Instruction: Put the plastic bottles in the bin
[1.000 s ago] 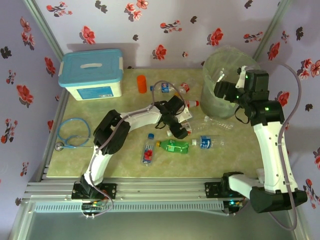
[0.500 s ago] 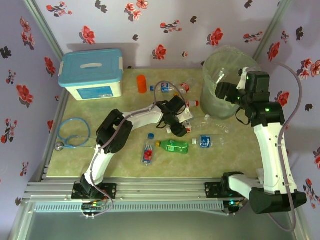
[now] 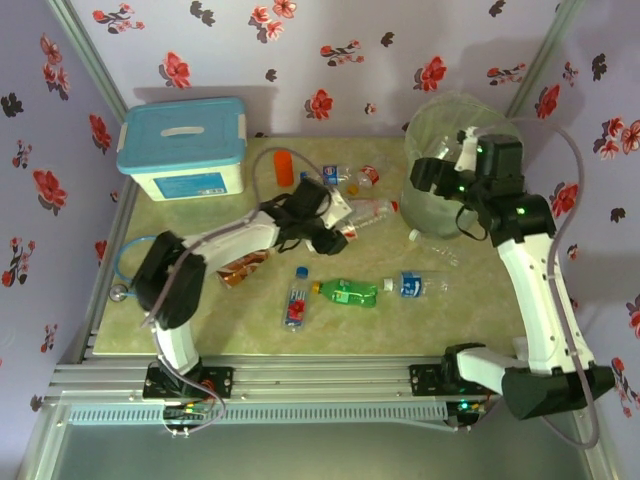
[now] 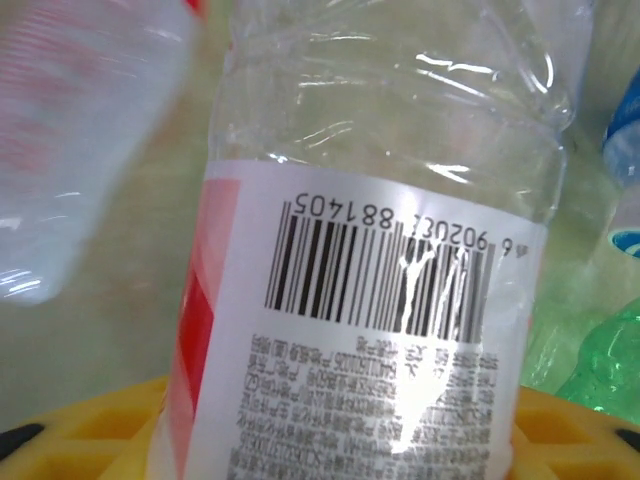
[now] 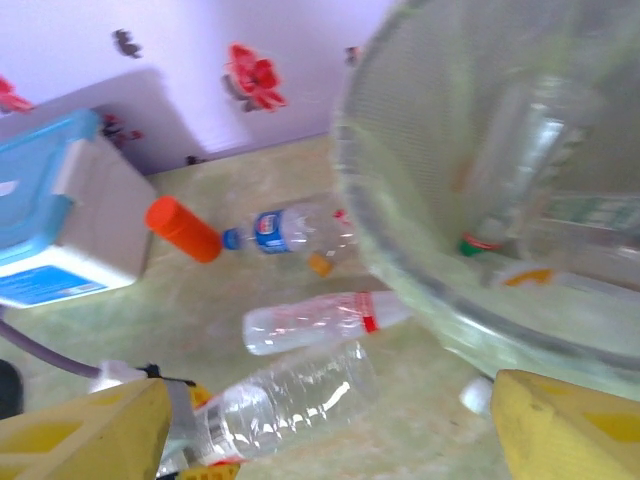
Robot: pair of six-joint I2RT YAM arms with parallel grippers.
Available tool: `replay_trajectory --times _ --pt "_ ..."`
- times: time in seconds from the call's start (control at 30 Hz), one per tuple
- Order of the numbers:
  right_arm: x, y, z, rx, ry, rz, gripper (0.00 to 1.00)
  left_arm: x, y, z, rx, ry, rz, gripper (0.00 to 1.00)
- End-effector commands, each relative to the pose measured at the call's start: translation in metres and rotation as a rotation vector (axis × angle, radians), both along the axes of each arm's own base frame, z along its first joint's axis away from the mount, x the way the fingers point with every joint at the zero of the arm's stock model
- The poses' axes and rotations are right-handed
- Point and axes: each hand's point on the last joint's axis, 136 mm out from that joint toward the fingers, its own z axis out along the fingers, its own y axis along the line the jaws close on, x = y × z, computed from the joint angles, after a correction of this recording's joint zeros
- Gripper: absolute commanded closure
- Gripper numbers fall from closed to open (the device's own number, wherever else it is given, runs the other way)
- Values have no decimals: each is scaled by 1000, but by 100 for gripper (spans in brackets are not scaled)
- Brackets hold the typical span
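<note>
Green tabletop [image 3: 200,320]: left pincer [image 3: 335,232] clenched on clear bottle [image 4: 380,300], barcode 6902083881405, red-white label; right pincer [image 3: 427,180] released.

I saw a white box [image 3: 183,150] with a blue lid standing at the table's [image 3: 470,310] far left corner, lid shut. Nearer, by the left edge, lay a coiled blue stethoscope [image 3: 117,268], its metal head toward the near side. Pale walls [image 3: 330,60] printed with red and black flowers stood round the table.
</note>
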Motion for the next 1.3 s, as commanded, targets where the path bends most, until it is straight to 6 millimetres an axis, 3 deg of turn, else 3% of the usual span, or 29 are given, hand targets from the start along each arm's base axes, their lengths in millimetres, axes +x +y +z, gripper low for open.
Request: replay_trajectory --times 0.0,0.13,0.23,0.33,0.6,0.9,0.97,1.07,1.27 --pt "18 38 23 97 -66 95 15 25 15 59 -195 -113 177 52" --pt "35 76 26 196 -51 180 6 20 26 104 -365 -148 267 56" --pt "45 102 24 223 -28 231 4 19 30 121 -461 -148 308 57" --pt "53 126 22 276 -18 289 3 18 29 127 -498 -136 324 56" --pt "70 159 7 388 44 368 6 15 23 132 -589 -113 316 56" --pt "78 171 -12 403 114 386 24 10 22 134 -606 -107 290 55" --pt "78 171 -10 411 113 388 34 11 22 131 -598 -103 292 53" --pt "77 171 -5 410 105 389 40 12 22 130 -600 -100 297 44" --pt "83 161 22 372 30 378 53 8 27 136 -624 -109 304 12"
